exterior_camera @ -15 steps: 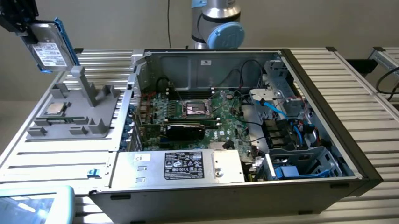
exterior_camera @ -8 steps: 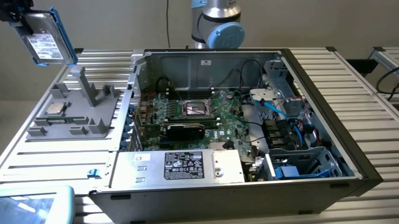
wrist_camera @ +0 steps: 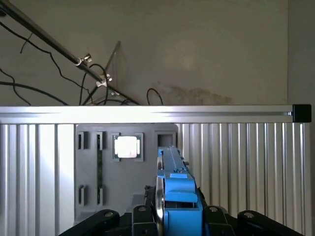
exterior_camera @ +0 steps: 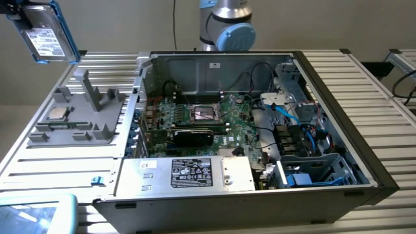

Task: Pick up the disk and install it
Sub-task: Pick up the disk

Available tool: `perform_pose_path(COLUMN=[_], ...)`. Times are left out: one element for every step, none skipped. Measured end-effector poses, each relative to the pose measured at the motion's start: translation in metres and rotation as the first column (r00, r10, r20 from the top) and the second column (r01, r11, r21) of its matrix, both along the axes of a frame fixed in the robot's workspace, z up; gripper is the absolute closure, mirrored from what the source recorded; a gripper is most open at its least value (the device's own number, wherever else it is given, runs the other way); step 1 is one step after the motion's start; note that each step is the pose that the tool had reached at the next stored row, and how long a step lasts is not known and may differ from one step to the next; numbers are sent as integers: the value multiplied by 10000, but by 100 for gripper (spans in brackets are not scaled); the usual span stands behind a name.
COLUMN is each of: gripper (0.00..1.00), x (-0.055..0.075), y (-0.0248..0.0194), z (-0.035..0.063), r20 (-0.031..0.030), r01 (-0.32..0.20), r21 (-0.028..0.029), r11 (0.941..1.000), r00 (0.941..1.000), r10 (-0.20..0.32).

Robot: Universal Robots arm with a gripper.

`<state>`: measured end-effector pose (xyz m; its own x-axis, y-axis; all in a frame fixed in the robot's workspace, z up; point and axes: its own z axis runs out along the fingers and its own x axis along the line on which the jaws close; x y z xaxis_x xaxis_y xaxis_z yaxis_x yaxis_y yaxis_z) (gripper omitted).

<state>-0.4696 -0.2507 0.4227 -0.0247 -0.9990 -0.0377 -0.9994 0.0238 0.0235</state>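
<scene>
The disk (exterior_camera: 47, 36), a silver-grey drive with a white label in a bright blue carrier, hangs in the air at the top of the exterior view's left, above the back corner of the table. A dark part of my gripper (exterior_camera: 14, 14) shows at its upper edge. In the wrist view the disk (wrist_camera: 174, 196) stands edge-on, and my gripper (wrist_camera: 174, 219) is shut on it, with a black finger on either side. Below it lies the grey holder (wrist_camera: 93, 167).
An open computer case (exterior_camera: 338, 97) fills the middle of the slatted table, with a blue-railed drive bay (exterior_camera: 312, 170) at its front right and a silver box with a black label (exterior_camera: 188, 173) at the front. The grey holder (exterior_camera: 78, 117) carries a small square chip (exterior_camera: 57, 113). The arm's base (exterior_camera: 224, 24) stands behind the case.
</scene>
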Motion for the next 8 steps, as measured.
perform_pose_path(gripper=[63, 63, 63, 63, 63, 63, 63, 63], x=[19, 36, 55, 72, 90, 107, 124, 141], y=[-12, -23, -35, -47, -59, -70, -82, -94], z=[16, 32, 49, 66, 82, 98, 116, 135], r20=[-1, -1, -1, 0, 1, 0, 0, -1], r01=[0, 0, 0, -1, -1, -1, -1, -1], r21=[0, 0, 1, 1, 1, 1, 1, 1], r11=[10000, 10000, 10000, 10000, 10000, 10000, 10000, 10000], r00=[10000, 10000, 10000, 10000, 10000, 10000, 10000, 10000], r10=[0, 0, 0, 1, 1, 1, 1, 1])
